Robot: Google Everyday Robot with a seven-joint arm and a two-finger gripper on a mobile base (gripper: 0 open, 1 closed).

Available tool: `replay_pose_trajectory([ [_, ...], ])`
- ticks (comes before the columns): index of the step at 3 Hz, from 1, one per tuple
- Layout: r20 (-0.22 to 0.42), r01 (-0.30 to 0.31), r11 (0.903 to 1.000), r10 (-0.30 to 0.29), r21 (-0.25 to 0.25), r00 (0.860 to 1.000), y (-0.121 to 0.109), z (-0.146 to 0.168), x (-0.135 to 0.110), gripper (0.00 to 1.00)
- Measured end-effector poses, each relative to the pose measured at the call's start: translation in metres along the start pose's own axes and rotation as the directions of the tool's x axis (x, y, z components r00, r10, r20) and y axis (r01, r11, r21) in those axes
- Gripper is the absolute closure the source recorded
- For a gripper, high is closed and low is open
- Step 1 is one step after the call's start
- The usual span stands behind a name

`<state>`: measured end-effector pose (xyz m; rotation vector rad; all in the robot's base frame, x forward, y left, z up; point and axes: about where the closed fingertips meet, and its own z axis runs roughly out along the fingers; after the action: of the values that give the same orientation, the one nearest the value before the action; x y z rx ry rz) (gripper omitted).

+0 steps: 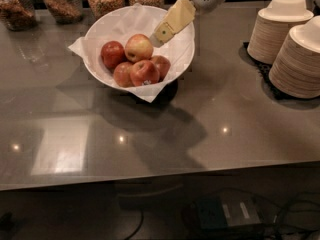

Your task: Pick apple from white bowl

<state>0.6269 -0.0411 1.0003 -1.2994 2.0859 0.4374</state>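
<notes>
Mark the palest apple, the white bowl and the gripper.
palest apple (138, 47), camera view, middle of its skin.
white bowl (187, 59), camera view, right inner wall.
gripper (159, 35), camera view, its tip, over the bowl, right of that apple.
</notes>
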Motion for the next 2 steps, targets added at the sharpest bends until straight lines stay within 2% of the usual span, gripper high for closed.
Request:
replay_pose_trajectory([
  [1, 0.02, -0.004, 0.9998, 0.004, -0.02, 1.0, -0.0011, 0.0071, -0.0059, 0.0],
  [2, 0.028, 0.003, 0.9999, -0.002, -0.012, 1.0, 0.0019, 0.0148, -0.0067, 0.0],
])
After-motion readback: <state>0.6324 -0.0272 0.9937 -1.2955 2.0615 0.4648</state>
